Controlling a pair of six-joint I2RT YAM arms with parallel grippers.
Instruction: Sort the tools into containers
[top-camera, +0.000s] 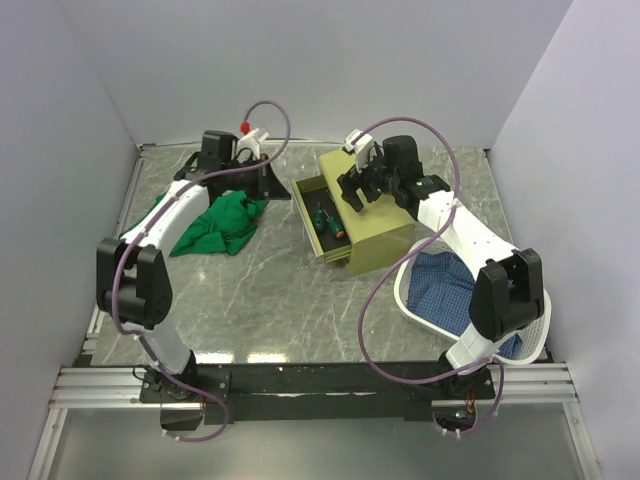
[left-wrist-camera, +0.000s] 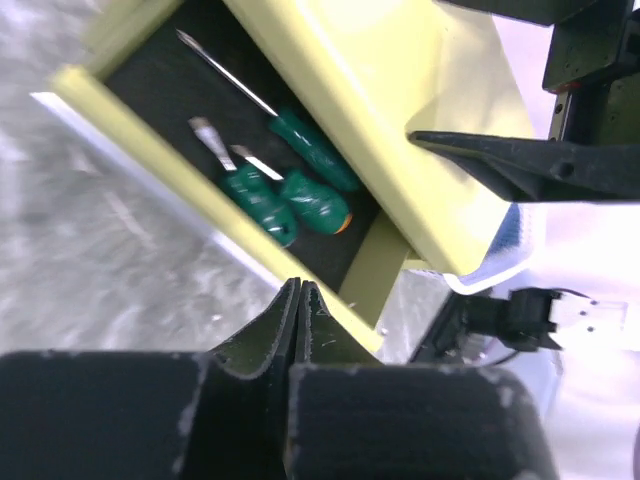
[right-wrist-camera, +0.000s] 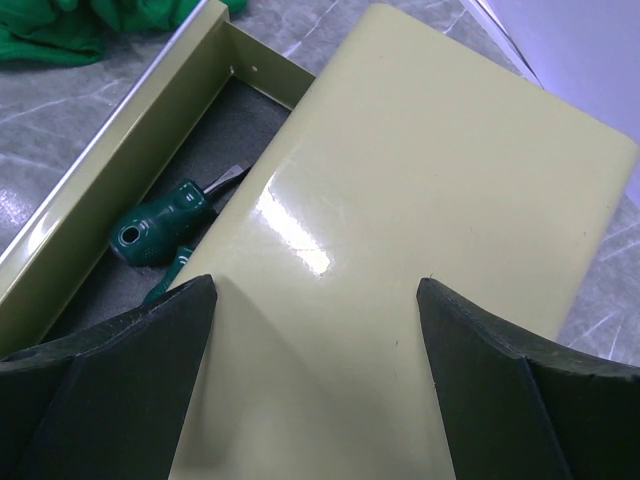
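The olive-yellow chest (top-camera: 378, 232) stands mid-table with one drawer (top-camera: 312, 210) pulled out to the left. Three green-handled screwdrivers (left-wrist-camera: 300, 195) lie in that drawer on its dark lining; one of them (right-wrist-camera: 160, 225) also shows in the right wrist view. My left gripper (left-wrist-camera: 298, 286) is shut on nothing, its tips pressed together just outside the drawer's front wall (left-wrist-camera: 150, 135). In the top view the left gripper (top-camera: 272, 183) sits left of the chest at the back. My right gripper (right-wrist-camera: 315, 290) hangs open over the chest's flat top (right-wrist-camera: 430, 180), nothing between its fingers.
A crumpled green cloth (top-camera: 225, 222) lies left of the chest, under the left arm. A white basket (top-camera: 410, 300) holding blue checked fabric (top-camera: 445, 290) stands at the right, below the right arm. Walls close in the table on three sides.
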